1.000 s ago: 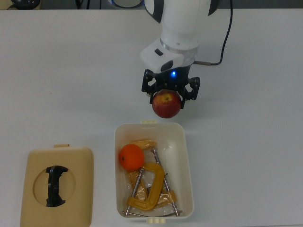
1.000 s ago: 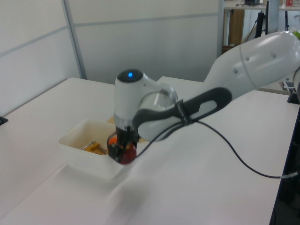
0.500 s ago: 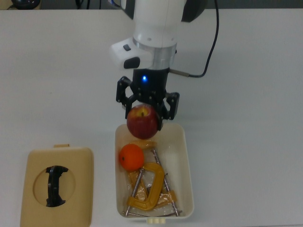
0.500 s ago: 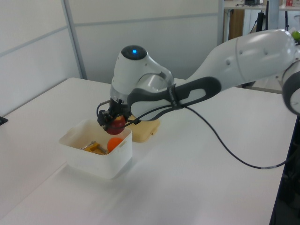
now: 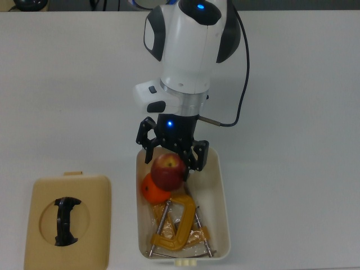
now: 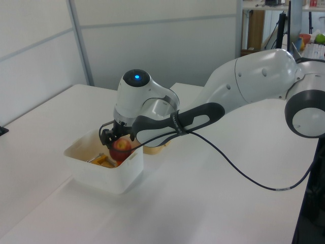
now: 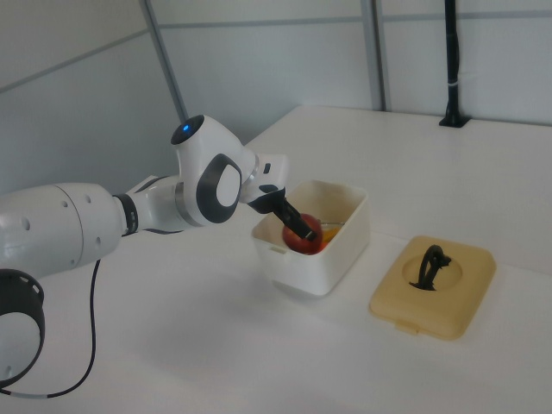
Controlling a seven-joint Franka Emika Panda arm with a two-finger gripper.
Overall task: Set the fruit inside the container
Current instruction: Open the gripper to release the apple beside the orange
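Reaching down, end effector (image 5: 170,158) releasing apple (image 5: 168,171)

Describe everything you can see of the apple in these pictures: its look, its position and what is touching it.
The apple is round, dark red with a yellowish patch on top, and its skin looks smooth. It sits between the black fingers of the end effector, which is opening to release it. It is within the open top of the cream-white container, in the top view overlapping the orange; whether the two fruits touch cannot be told. The yellow clamps lie further along the tub.
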